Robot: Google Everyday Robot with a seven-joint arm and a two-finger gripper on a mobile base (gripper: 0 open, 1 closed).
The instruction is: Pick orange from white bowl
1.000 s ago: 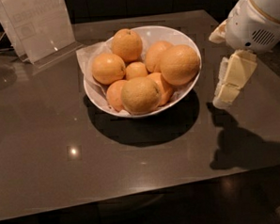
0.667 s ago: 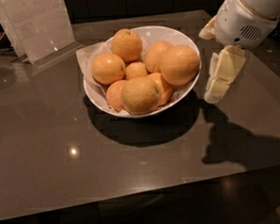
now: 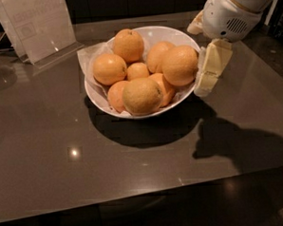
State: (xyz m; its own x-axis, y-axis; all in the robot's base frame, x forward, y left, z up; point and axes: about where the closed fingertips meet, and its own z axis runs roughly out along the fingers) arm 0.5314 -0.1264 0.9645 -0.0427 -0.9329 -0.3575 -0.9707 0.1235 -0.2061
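Observation:
The white bowl, lined with crinkled white paper, stands in the middle of the dark table and holds several oranges. The orange, large and evenly warm in colour, lies at the bowl's right side. An equally large, paler yellowish orange lies at the front. My gripper comes in from the upper right and is open at the bowl's right rim. Its near cream finger hangs just right of the orange, by the rim. The far finger shows behind the rim.
A clear acrylic sign holder with a paper sheet stands at the back left of the table. The table's front edge runs across the bottom of the view. The arm's shadow falls on the table at the right.
My gripper has moved left and toward the bowl, from beside it to right at its right rim next to the large orange. The oranges and bowl have not moved.

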